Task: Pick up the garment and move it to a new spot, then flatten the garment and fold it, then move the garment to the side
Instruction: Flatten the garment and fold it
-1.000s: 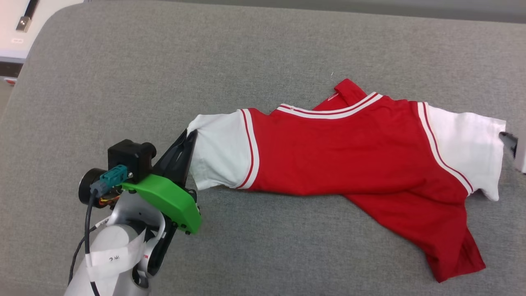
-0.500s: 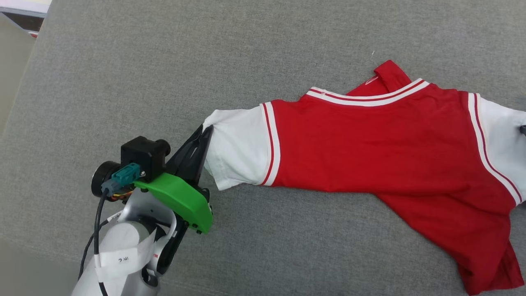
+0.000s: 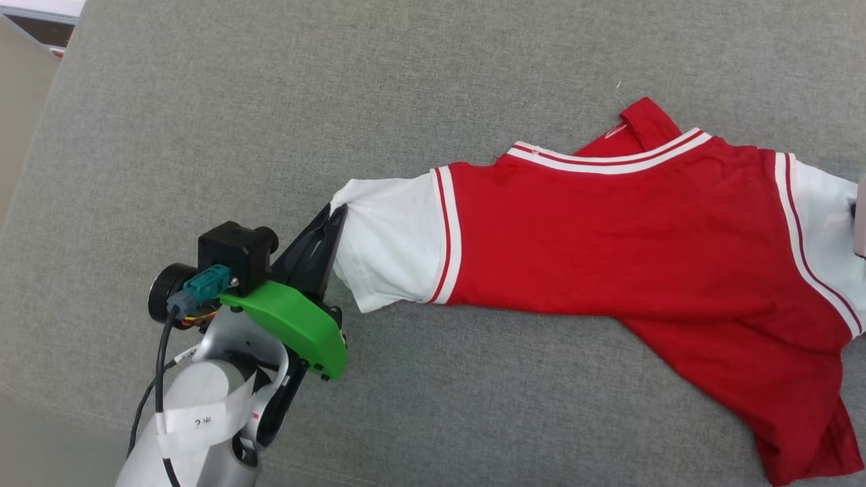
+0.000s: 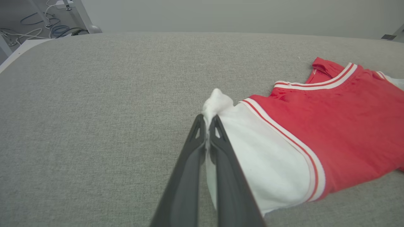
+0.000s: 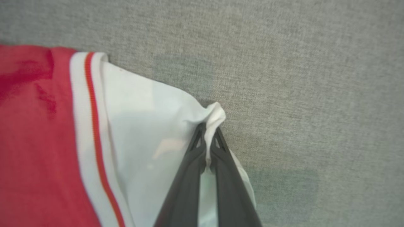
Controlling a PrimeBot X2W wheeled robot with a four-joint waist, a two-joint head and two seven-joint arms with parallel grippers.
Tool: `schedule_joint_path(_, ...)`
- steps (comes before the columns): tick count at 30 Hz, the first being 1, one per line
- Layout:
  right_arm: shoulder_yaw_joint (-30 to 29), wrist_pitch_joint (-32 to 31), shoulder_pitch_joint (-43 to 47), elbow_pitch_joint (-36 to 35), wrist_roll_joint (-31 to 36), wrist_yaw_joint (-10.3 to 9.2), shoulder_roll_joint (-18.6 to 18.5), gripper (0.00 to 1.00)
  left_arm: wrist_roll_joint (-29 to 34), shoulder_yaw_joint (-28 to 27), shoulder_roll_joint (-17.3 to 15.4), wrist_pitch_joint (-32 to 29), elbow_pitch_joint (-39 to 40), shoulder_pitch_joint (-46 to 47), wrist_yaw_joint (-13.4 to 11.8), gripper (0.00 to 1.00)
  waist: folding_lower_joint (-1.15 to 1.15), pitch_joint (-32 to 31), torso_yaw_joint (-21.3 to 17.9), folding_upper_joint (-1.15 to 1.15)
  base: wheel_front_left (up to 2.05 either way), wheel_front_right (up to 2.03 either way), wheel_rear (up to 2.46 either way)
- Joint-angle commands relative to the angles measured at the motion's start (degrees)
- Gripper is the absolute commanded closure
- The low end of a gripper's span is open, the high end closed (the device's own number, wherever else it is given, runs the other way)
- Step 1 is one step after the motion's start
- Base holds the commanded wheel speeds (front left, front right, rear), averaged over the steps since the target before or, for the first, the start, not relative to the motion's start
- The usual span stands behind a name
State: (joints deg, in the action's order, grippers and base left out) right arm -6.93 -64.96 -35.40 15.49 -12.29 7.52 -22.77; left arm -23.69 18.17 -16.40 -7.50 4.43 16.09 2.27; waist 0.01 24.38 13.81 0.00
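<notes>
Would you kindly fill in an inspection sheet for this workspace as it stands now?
Surface: grey fabric surface, smooth.
Job's things: shirt, red, no print showing, stretched out by its white sleeves; hem trailing to the lower right.
Clutter: nothing seen.
Grippers: left gripper shut on one sleeve's edge; right gripper shut on the other's.
Cables: black cable at the left wrist; loose cables beyond the surface's far corner.
Surroundings: pale wall.
</notes>
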Motion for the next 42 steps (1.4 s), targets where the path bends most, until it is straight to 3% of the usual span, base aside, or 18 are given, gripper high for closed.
schedule_joint_path(1, 0.6, 0.5, 2.8, 1.7, -0.4, -0.03, 0.6, 1.0, 0.0, -0.2, -0.3, 0.6, -0.2, 0.7, -0.4, 1.0, -0.01, -0.7, -0.3, 0.0, 0.0, 0.0, 0.0)
schedule_joint_path(14, 1.3, 17.0, 2.3, 0.8, -3.5, -0.03, -1.6, 1.0, -0.3, -2.7, -2.7, 1.8, -2.2, 0.3, -1.6, 1.0, -0.01, -10.1, -4.3, 0.0, 0.0, 0.0, 0.0)
schedule_joint_path(23, 3.1, 27.4, 1.9, -4.1, -7.4, -0.03, -3.6, 1.0, -0.1, -6.8, -6.0, 3.1, 0.6, 0.7, -3.3, 1.0, -0.01, -17.8, -7.6, 0.0, 0.0, 0.0, 0.0)
schedule_joint_path(29, 4.4, 32.6, 1.8, -6.9, -9.3, -0.03, -5.4, 1.0, -0.2, -9.7, -8.8, 3.1, 3.5, 1.4, -3.9, 1.0, -0.01, -21.5, -9.0, 0.0, 0.0, 0.0, 0.0)
schedule_joint_path(32, 4.7, 34.7, 1.5, -8.3, -9.9, -0.03, -5.7, 1.0, -3.0, -11.9, -8.6, 3.6, 5.7, 2.0, -3.8, 1.0, -0.01, -22.9, -9.6, 0.0, 0.0, 0.0, 0.0)
schedule_joint_path(42, 2.6, 40.2, -0.2, -13.1, -11.6, -0.03, -5.0, 1.0, -3.8, -17.6, -13.4, 4.0, 11.2, 4.2, -3.8, 1.0, -0.01, -25.4, -11.2, 0.0, 0.0, 0.0, 0.0)
